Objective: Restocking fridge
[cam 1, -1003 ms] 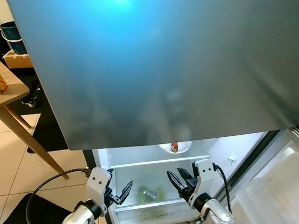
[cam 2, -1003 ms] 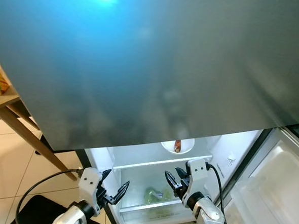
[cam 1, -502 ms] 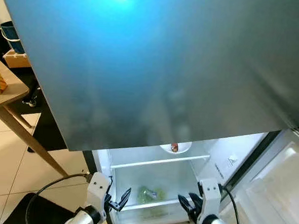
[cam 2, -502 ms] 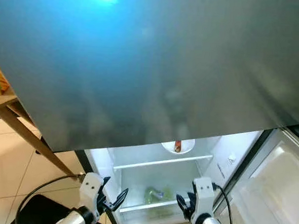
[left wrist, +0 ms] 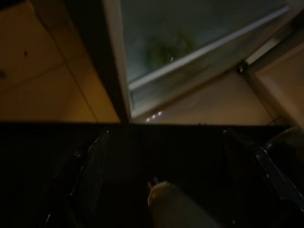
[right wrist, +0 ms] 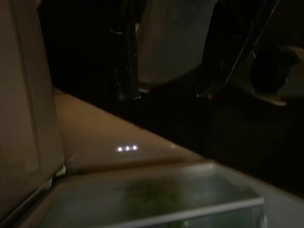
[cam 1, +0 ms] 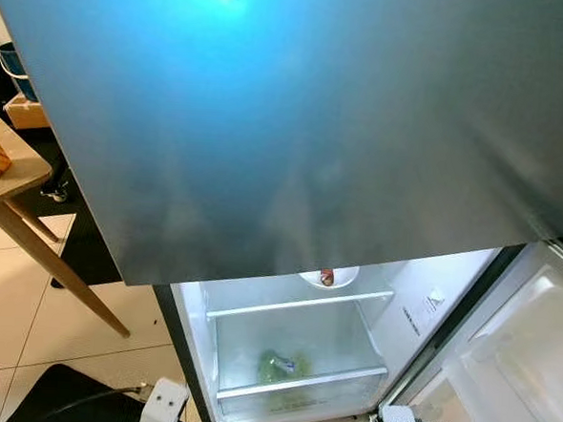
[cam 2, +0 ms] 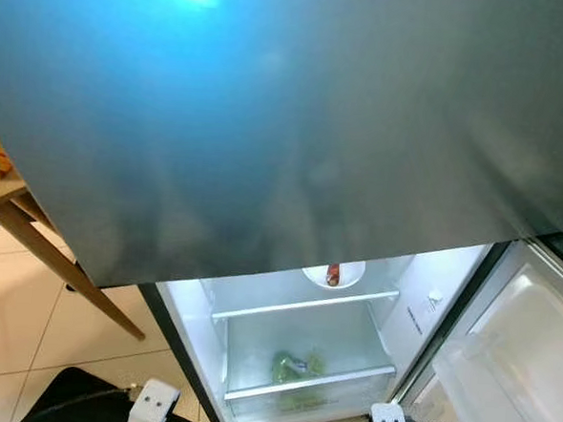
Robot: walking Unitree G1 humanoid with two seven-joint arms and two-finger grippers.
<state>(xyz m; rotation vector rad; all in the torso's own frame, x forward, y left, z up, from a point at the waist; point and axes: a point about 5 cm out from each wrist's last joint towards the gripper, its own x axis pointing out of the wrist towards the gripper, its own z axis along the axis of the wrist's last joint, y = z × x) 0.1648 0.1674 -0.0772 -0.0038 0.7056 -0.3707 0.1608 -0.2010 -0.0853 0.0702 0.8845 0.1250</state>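
Left eye view shows the fridge (cam 1: 296, 126) open below its grey upper door, leafy greens (cam 1: 281, 367) in the lit crisper drawer (cam 1: 302, 351) and a small white bowl (cam 1: 330, 275) on the shelf above. Left gripper (left wrist: 161, 156) and right gripper (right wrist: 166, 92) hang low, fingers spread apart. A wooden desk (cam 1: 16, 171) stands left.

Head views bright and mostly sharp. Broad cyan-blue glare across brushed freezer door (cam 1: 296, 126), strongest near upper left, fading to dull grey toward right. Fridge interior (cam 1: 293, 336) lit white from within, slightly overexposed along side walls. Floor tiles (cam 1: 27, 301) unevenly lit, with soft shadow under desk (cam 1: 7, 170). Wrist views very dark, grainy and blurred; three small white specular dots on pale ledge (right wrist: 126, 148); crisper drawer (left wrist: 180, 47) dim, out of focus.
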